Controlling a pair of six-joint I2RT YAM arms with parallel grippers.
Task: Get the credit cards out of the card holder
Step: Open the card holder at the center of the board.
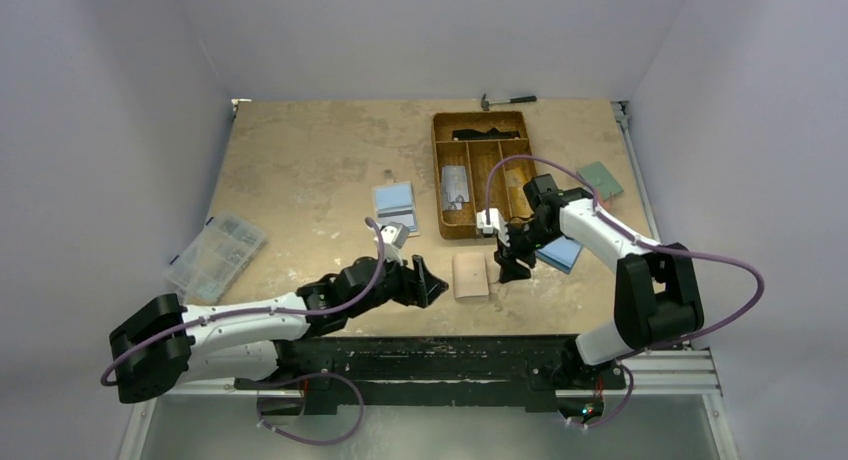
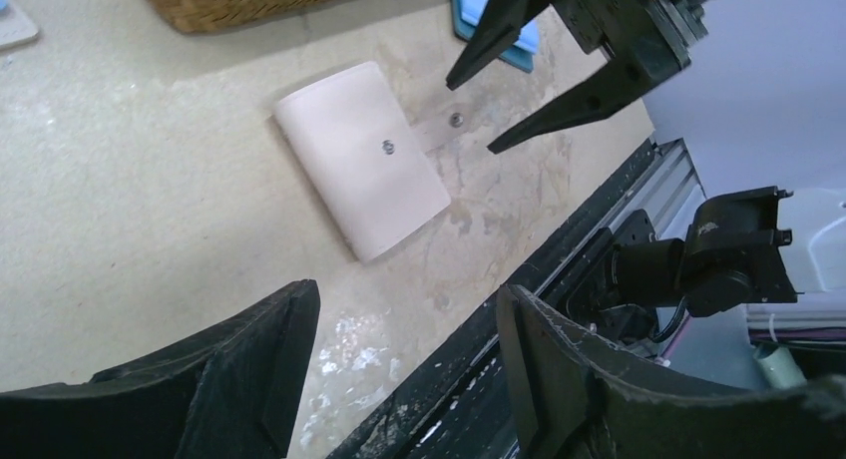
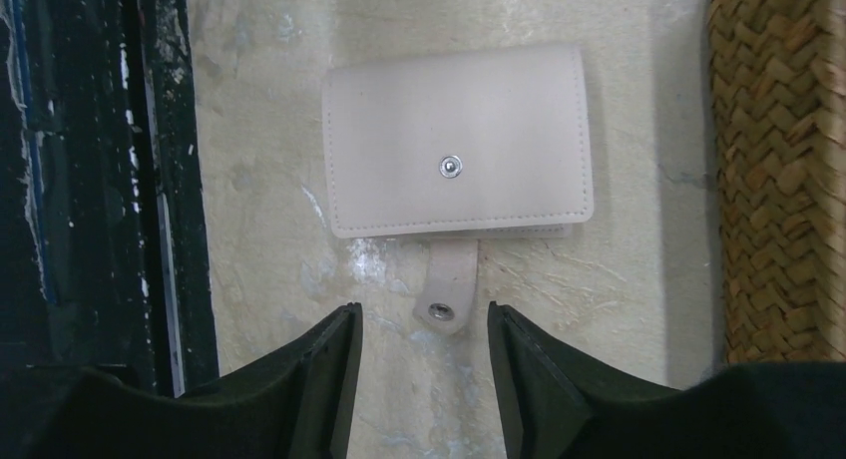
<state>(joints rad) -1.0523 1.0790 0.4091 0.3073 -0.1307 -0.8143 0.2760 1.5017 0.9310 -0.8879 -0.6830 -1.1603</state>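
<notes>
Right gripper (image 3: 419, 319) and left gripper (image 2: 407, 294), jaws spread empty, flank the folded tan card holder (image 3: 457, 110), strap (image 3: 449, 274) apparently unsnapped

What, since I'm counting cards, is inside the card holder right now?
Nothing can be seen inside: the card holder lies folded shut on the table, its cover hiding the interior. Only its strap sticks out, unsnapped.

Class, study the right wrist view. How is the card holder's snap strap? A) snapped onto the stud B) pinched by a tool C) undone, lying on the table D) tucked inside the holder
C: the strap pokes out from the closed card holder onto the table, its snap clear of the stud.
</notes>
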